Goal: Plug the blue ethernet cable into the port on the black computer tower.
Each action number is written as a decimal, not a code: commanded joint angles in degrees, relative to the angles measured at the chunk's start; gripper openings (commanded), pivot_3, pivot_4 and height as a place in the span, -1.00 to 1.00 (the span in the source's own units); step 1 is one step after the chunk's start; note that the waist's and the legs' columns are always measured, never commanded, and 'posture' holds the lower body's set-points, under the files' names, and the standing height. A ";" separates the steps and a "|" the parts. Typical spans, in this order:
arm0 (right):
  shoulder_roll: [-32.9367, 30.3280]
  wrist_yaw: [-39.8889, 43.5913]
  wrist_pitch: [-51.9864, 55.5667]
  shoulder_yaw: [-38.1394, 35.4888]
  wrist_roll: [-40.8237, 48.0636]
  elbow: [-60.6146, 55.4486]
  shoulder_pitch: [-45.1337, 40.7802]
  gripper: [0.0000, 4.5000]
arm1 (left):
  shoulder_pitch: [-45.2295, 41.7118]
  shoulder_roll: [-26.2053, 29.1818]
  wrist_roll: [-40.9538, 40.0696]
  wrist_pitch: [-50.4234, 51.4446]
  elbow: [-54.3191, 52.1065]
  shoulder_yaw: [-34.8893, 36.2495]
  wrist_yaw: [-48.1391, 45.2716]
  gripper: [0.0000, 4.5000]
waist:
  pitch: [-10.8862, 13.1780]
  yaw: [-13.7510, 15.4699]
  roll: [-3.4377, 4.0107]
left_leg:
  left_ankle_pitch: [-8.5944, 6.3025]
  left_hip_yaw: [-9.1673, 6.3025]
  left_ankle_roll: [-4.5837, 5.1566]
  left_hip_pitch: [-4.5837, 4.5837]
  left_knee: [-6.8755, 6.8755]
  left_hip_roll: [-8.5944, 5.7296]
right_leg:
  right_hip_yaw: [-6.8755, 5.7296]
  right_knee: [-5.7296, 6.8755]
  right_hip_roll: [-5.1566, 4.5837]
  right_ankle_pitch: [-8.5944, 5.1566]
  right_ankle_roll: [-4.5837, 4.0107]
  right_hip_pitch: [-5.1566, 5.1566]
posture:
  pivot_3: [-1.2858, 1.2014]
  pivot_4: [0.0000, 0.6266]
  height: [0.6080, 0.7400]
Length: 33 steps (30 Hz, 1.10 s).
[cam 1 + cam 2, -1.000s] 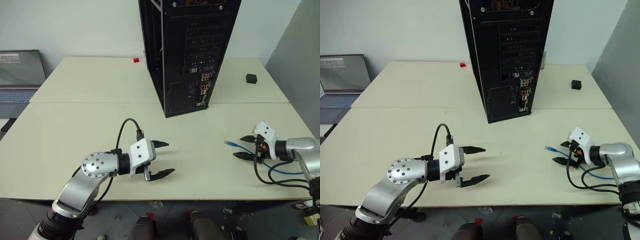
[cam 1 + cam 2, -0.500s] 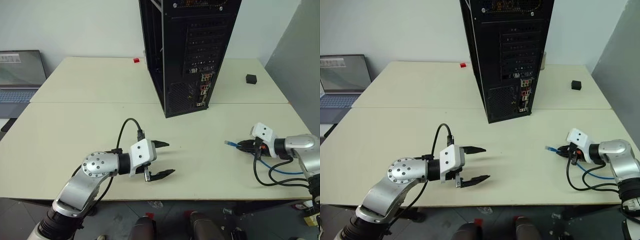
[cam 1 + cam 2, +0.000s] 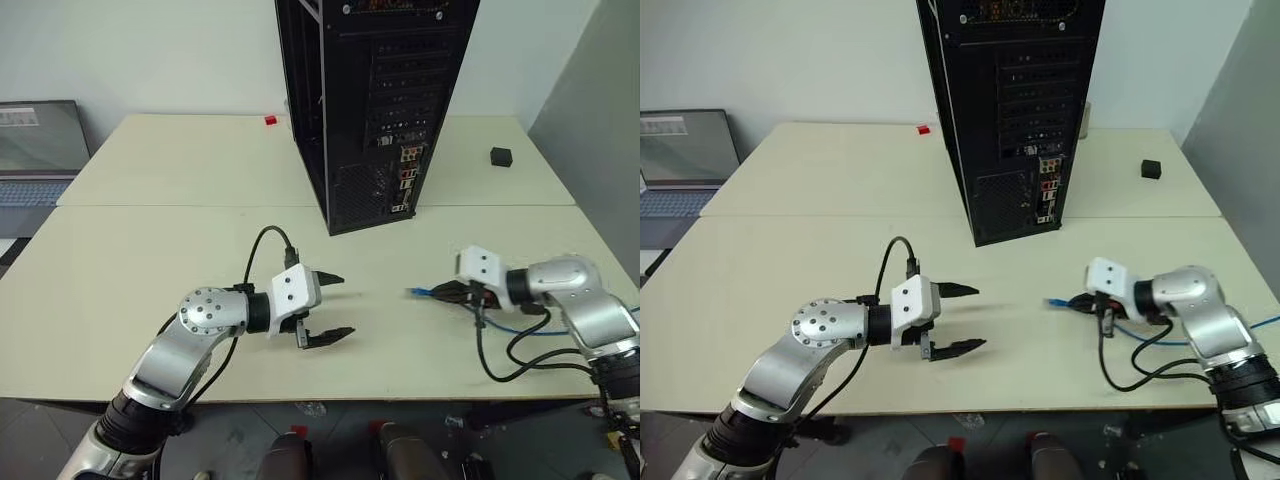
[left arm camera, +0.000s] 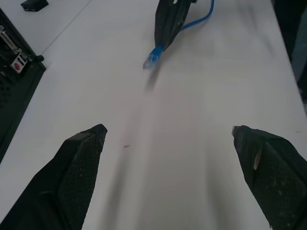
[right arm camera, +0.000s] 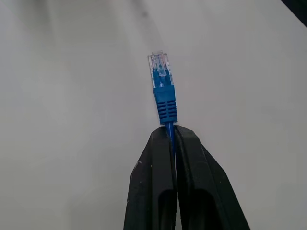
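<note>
1. Blue ethernet cable (image 5: 165, 103) is pinched in the right gripper (image 3: 452, 293), whose two black fingers are pressed together on the cord just behind the ribbed boot; the clear plug juts out past the fingertips.
2. Beyond that gripper's tips, the plug hangs just above the cream table (image 3: 150, 250), and the rest of the cord trails back under the right arm toward the table's edge.
3. Long axis: the plug runs in line with the right gripper's fingers, tilted down toward the table, its clear end aimed across the table toward the left gripper (image 3: 322, 307), not toward the black computer tower (image 3: 375, 110).
4. The left gripper stands wide apart and empty, well above the table surface, its opening facing the plug, which lies well ahead of its fingertips.
5. The tower stands off to the side of the right gripper's pointing line, its rear sockets facing the table's near half.
6. Risk: the grip is on thin cord, not the plug body, so the plug may droop or twist as it meets the port, and the clip could end up on the wrong side.
7. Risk: a swing toward the sockets could tug the trailing cord taut, or snag it with the arm's black cables, pulling it through the fingers.
8. Risk: a push off-axis would likely jam the plug against the panel.
</note>
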 commanded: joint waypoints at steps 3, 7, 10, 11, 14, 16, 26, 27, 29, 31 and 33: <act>3.17 -0.37 7.10 3.34 1.14 -7.85 -3.31 -0.96 | -2.43 -0.42 1.18 -2.15 2.88 -2.23 -2.12 1.00 | 0.00 0.01 0.00 | 0.00 -0.03 0.00 -0.01 0.01 -0.01 | -0.03 0.00 0.00 0.00 0.00 0.00 | 0.03 -0.52 1.00; 5.57 -1.23 8.04 5.61 0.22 -7.85 -4.67 -0.96 | -3.38 -1.01 3.33 -3.80 5.62 -3.55 -1.79 1.00 | 0.00 0.00 0.00 | 0.00 -0.05 0.00 -0.01 0.01 -0.01 | -0.07 -0.01 0.00 0.00 0.00 0.00 | 0.03 -0.52 1.00; 6.99 -1.64 8.79 6.67 0.20 -8.31 -5.36 -0.96 | -3.96 -1.89 4.19 -4.15 6.87 -4.12 -1.32 1.00 | 0.00 0.00 0.00 | 0.00 -0.05 0.00 -0.02 0.01 -0.01 | -0.07 -0.01 0.00 0.00 0.00 -0.01 | 0.03 -0.52 1.00; 7.51 -1.74 8.94 7.06 0.20 -8.43 -5.65 -0.96 | -4.28 -2.29 4.60 -4.39 7.52 -4.39 -1.06 1.00 | 0.00 0.00 0.00 | 0.00 -0.06 0.00 -0.03 0.01 -0.01 | -0.09 -0.01 0.00 0.00 0.00 -0.01 | 0.03 -0.52 1.00; 8.61 -1.94 9.56 7.88 0.30 -8.82 -6.40 -0.96 | -4.86 -3.45 5.23 -4.75 8.76 -4.76 -0.80 1.00 | 0.00 0.01 0.00 | 0.00 -0.07 0.00 -0.04 0.01 -0.01 | -0.10 -0.01 0.00 0.00 0.00 -0.01 | 0.03 -0.52 1.00; 8.94 -1.89 9.81 8.16 0.28 -9.07 -6.62 -0.96 | -4.87 -3.86 5.60 -5.15 9.31 -4.89 -1.00 1.00 | 0.00 -0.03 0.00 | 0.00 -0.07 0.00 -0.04 0.01 0.00 | -0.10 0.00 0.00 0.00 -0.01 -0.02 | 0.03 -0.52 1.00; 9.09 -1.71 9.62 9.11 0.22 -9.40 -6.86 -1.00 | -5.62 -4.24 5.81 -7.17 12.07 -4.59 -2.33 0.41 | 0.00 -0.02 0.00 | 0.00 -0.09 0.00 -0.04 0.01 -0.01 | -0.12 0.00 -0.01 0.00 0.00 -0.02 | 0.03 -0.52 1.00; 9.05 -1.63 9.65 9.16 0.28 -9.49 -6.89 -1.00 | -5.73 -4.26 5.76 -7.24 12.26 -4.55 -2.39 0.32 | 0.00 -0.01 0.00 | 0.00 -0.09 0.00 -0.04 0.01 -0.01 | -0.12 0.00 -0.01 0.00 -0.01 -0.02 | 0.03 -0.52 1.00; 9.05 -1.55 9.78 9.19 0.37 -9.69 -6.93 -1.00 | -5.83 -4.35 5.69 -7.49 12.48 -4.57 -2.44 0.14 | 0.00 -0.02 0.00 | 0.00 -0.09 0.00 -0.04 0.01 -0.01 | -0.12 0.00 -0.01 0.00 -0.01 -0.02 | 0.03 -0.52 1.00; 9.17 -1.49 9.80 9.29 0.35 -9.60 -7.15 -1.00 | -5.99 -4.69 5.51 -7.75 12.76 -4.63 -2.57 -0.05 | 0.00 -0.03 0.00 | 0.00 -0.09 0.00 -0.04 0.01 -0.01 | -0.12 0.00 -0.01 0.00 -0.01 -0.02 | 0.03 -0.52 1.00; 9.23 -1.43 9.82 9.37 0.36 -9.60 -7.27 -1.00 | -5.97 -4.97 5.70 -8.05 12.86 -4.70 -2.55 -0.26 | 0.00 -0.03 0.00 | 0.00 -0.09 0.00 -0.04 0.01 0.00 | -0.13 0.00 -0.01 0.00 -0.01 -0.02 | 0.03 -0.52 1.00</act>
